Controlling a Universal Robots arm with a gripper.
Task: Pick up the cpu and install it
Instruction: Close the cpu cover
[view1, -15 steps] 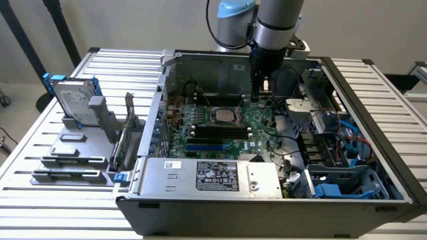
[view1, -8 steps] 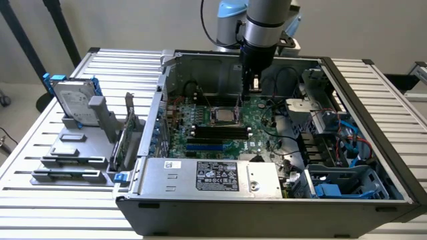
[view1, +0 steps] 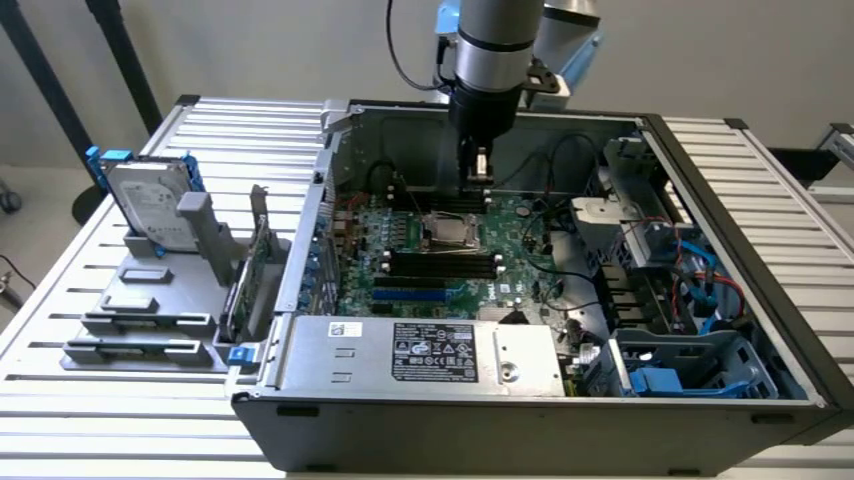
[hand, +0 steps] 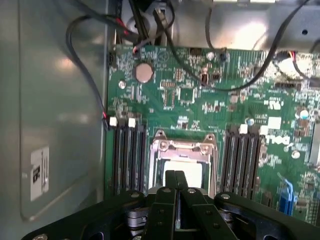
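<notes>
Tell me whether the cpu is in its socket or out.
In: the cpu lies flat inside the socket frame, beneath the hand.

Room straight above socket (hand: 182, 149); RAM slots (hand: 129, 160) flank it, cables (hand: 145, 15) bunch at mobo (hand: 220, 112) edge.

Open computer case (view1: 747, 300) on slatted table (view1: 134, 420), arm (view1: 497, 40) with jaws low over motherboard (view1: 514, 275), near seated cpu (view1: 446, 232)

I see a plain pale wall (view1: 267, 50) behind the pincer (view1: 477, 172), a slatted white table (view1: 54, 400) spreading beneath it, and dark poles (view1: 120, 60) off towards the exterior view's left; lighting is soft, even.
</notes>
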